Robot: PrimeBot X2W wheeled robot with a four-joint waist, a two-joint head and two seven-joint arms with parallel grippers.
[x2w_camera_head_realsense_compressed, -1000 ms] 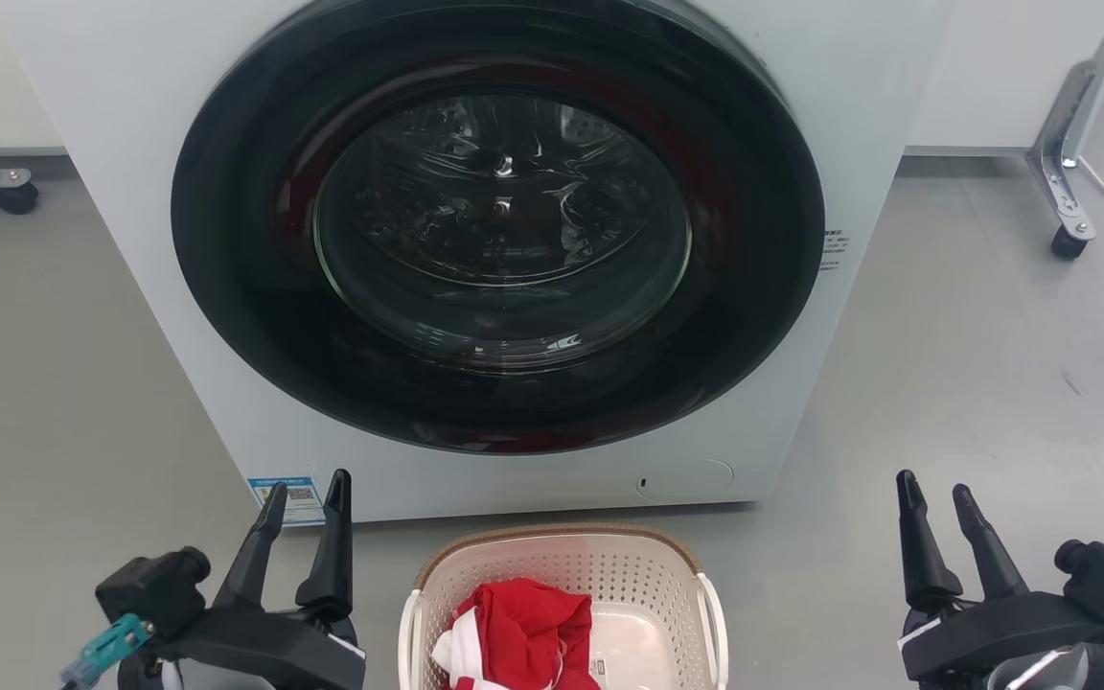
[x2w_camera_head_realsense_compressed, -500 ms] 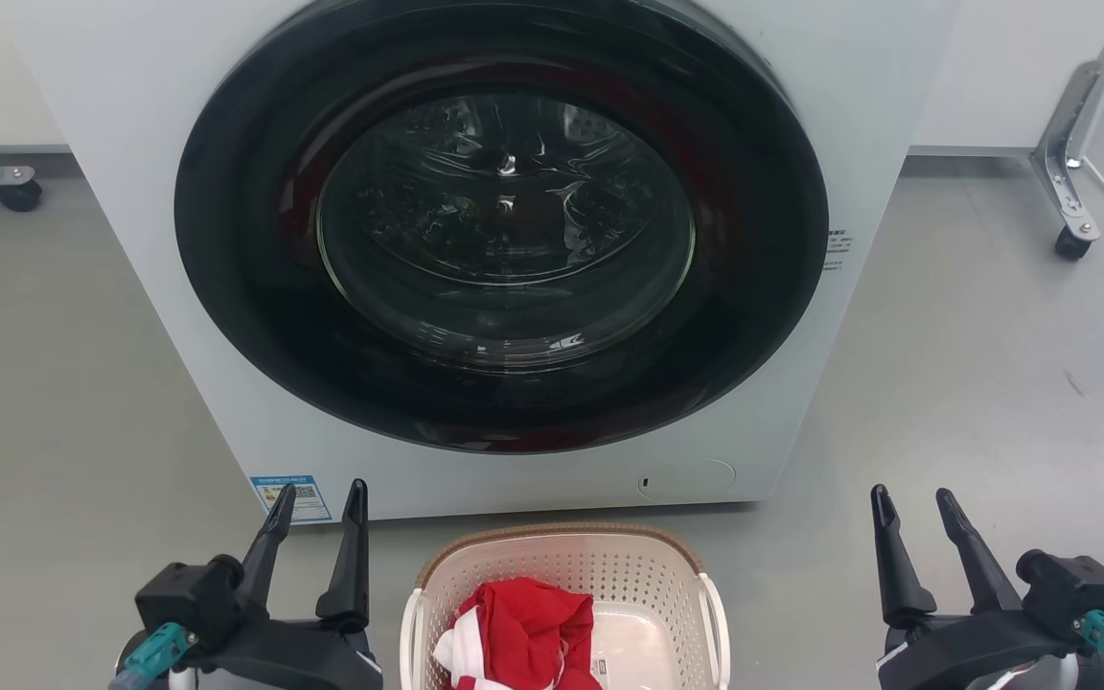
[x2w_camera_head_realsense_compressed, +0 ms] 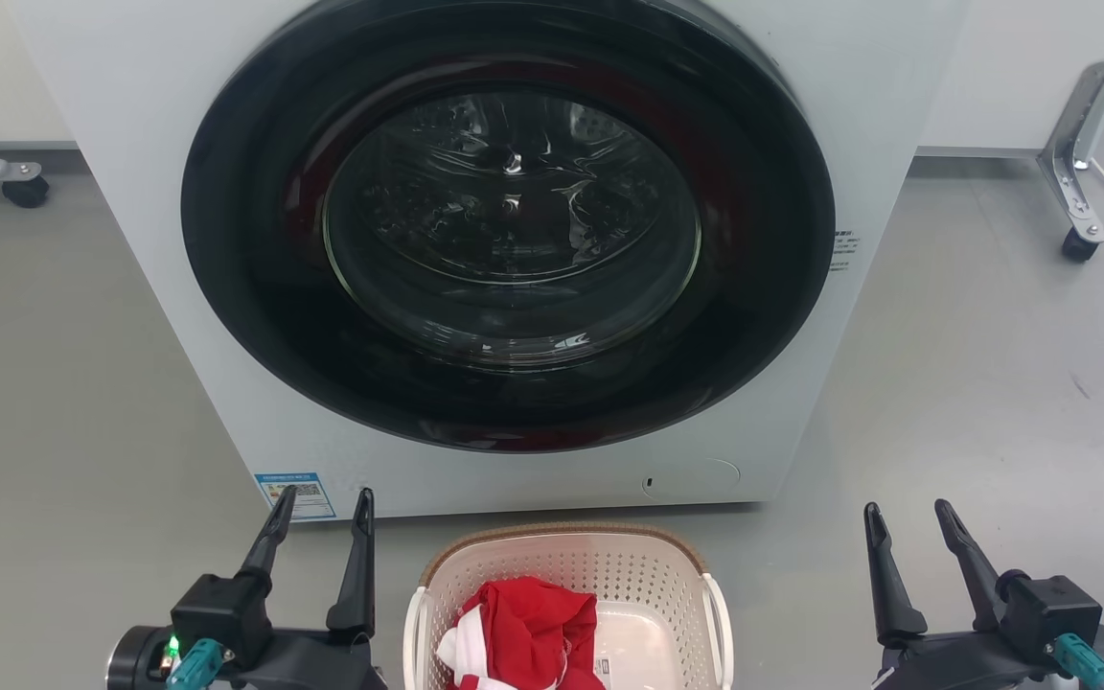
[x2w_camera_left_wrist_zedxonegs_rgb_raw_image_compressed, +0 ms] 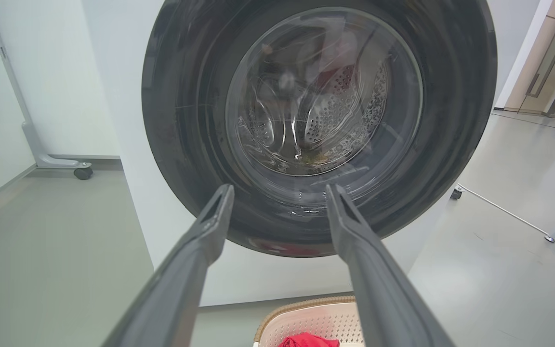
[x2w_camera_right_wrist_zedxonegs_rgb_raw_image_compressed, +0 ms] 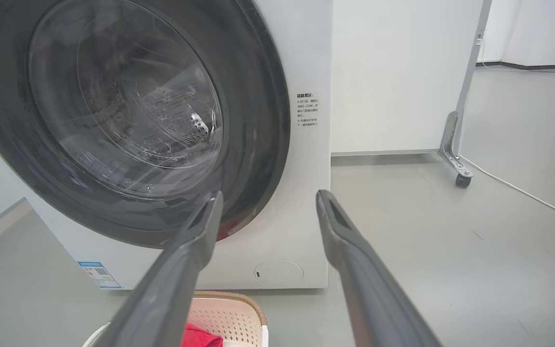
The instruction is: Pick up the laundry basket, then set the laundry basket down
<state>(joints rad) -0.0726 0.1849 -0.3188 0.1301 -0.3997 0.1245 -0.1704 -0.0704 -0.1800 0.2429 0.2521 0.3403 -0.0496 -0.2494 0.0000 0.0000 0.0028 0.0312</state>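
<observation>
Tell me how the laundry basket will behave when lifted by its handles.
The laundry basket looks like rigid perforated plastic, so it should keep its shape. Probably light: inside shows one red-and-white cloth. The cloth lies toward the left side, so it may tip slightly that way.

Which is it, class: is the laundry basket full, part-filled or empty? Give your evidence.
Part-filled. The laundry basket holds a red and white cloth, and its bare base shows beside it.
</observation>
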